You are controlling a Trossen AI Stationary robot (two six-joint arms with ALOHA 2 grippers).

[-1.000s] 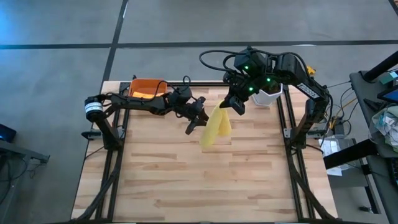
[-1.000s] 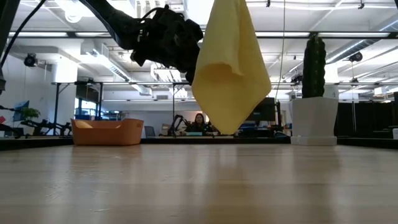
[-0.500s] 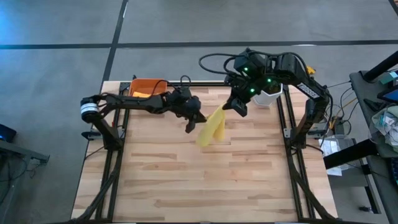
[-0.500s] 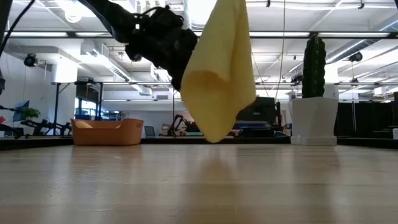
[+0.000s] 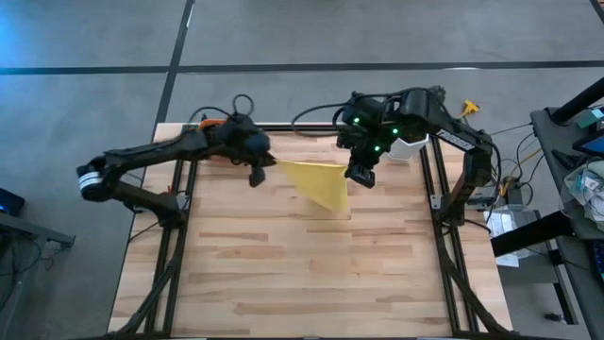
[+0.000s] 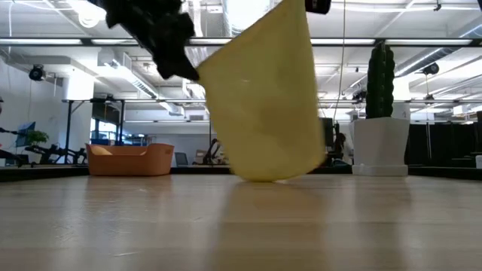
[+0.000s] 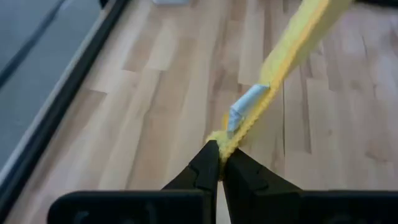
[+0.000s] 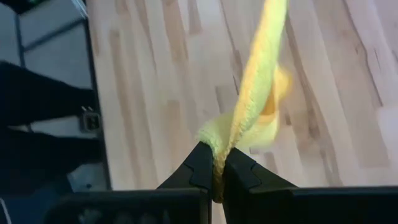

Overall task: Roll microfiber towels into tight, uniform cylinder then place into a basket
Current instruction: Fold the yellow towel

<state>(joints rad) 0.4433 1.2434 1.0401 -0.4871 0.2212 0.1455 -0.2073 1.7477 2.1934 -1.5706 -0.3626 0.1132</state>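
Note:
The yellow microfiber towel point(image 5: 321, 179) hangs spread in the air between my two grippers, above the table's far middle; in the low view it point(image 6: 263, 105) hangs as a wide sheet just above the tabletop. My left gripper point(image 5: 267, 164) is shut on its left corner, my right gripper point(image 5: 357, 170) on its right corner. The red-orange basket point(image 6: 129, 159) stands at the table's far left, mostly hidden under my left arm in the high view. The orange towel is not in view. My left gripper pinches a corner of the yellow towel point(image 7: 225, 138) between its two fingertips, beside a small pale tag. The towel's top edge runs from there toward my other gripper. My right gripper pinches the opposite upper corner point(image 8: 217, 144) between its fingertips, the cloth bunched there. The towel hangs below both, lifted clear of the table.
A white pot with a green cactus point(image 6: 379, 113) stands at the table's far right, close behind my right gripper. The wooden tabletop point(image 5: 311, 274) stretches toward the near edge.
My left gripper has taken hold of the towel's free corner and drawn it toward the table's left and far edge. The towel, which hung folded and narrow from my right gripper, is now spread out wide between both grippers.

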